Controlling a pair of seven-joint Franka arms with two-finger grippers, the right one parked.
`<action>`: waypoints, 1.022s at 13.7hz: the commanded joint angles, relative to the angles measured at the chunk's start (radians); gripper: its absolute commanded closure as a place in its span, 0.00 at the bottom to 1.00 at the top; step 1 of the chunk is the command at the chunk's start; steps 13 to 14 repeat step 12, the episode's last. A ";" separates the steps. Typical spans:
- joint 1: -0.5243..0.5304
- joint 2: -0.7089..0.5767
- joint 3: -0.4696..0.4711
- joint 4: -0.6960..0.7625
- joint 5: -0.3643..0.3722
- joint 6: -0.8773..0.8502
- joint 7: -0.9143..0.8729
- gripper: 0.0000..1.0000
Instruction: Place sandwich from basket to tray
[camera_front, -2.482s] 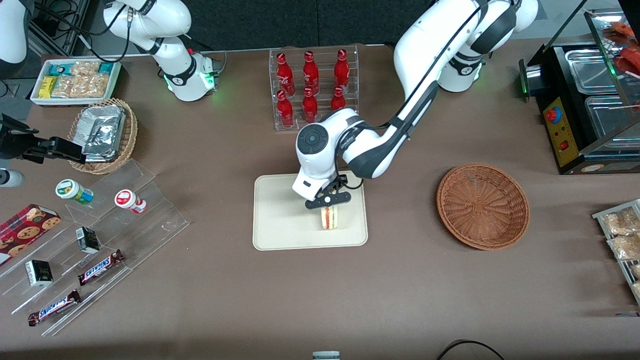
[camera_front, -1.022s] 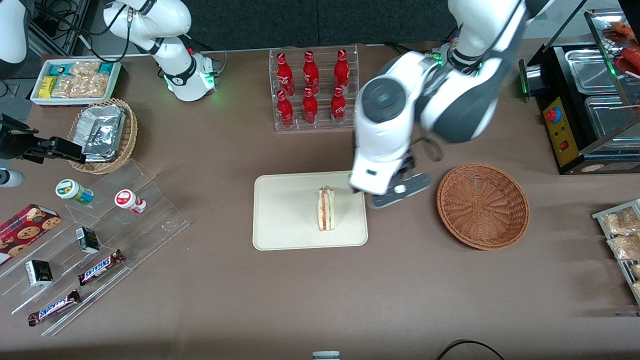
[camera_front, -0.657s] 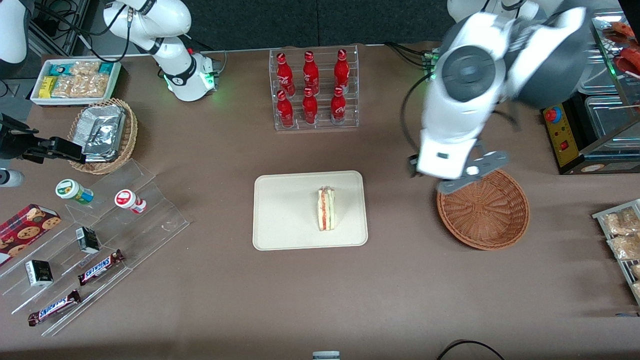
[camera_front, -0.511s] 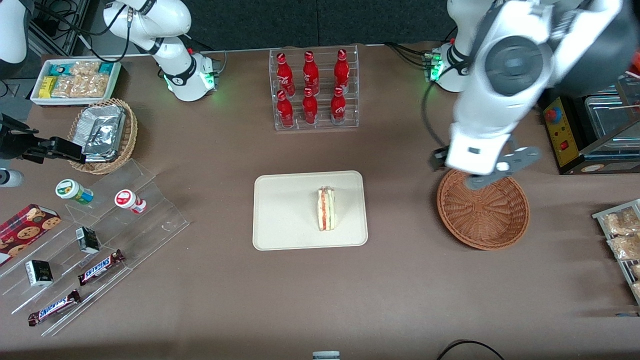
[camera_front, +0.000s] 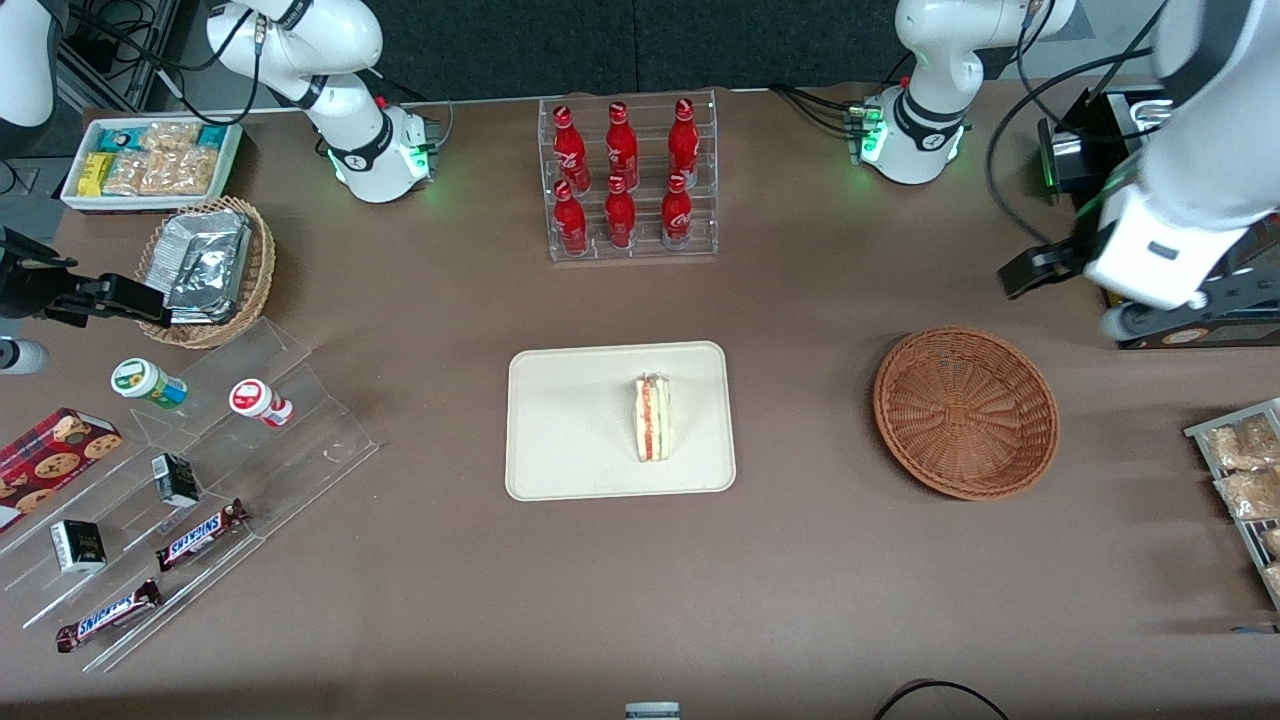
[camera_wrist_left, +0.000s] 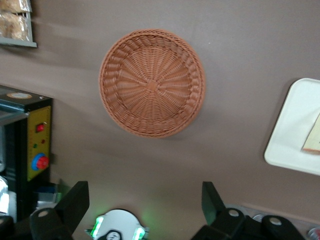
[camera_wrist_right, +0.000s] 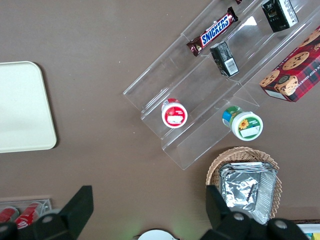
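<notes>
While the arm hangs high toward its own end of the table:
Tray (camera_front: 570, 440): sandwich (camera_front: 653, 417) on it, about 3 o'clock of centre.
Basket (camera_front: 966, 412): nothing inside.
Gripper (camera_wrist_left: 145, 200): fingers spread wide, holding nothing, above the table near the basket.

brown table (camera_front: 800, 560), tray (camera_front: 570, 440), basket (camera_front: 965, 412), bottle rack (camera_front: 628, 180)

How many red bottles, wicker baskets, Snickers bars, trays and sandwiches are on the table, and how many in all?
Red bottles: 6
Wicker baskets: 2
Snickers bars: 2
Tray: 1
Sandwich: 1
Total: 12
The gripper, open and empty, hangs toward the working arm's end.
</notes>
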 joint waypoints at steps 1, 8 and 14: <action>-0.016 -0.075 0.087 -0.057 -0.056 -0.004 0.125 0.01; -0.108 -0.259 0.287 -0.248 -0.079 0.099 0.345 0.01; -0.103 -0.178 0.297 -0.145 -0.117 0.050 0.349 0.01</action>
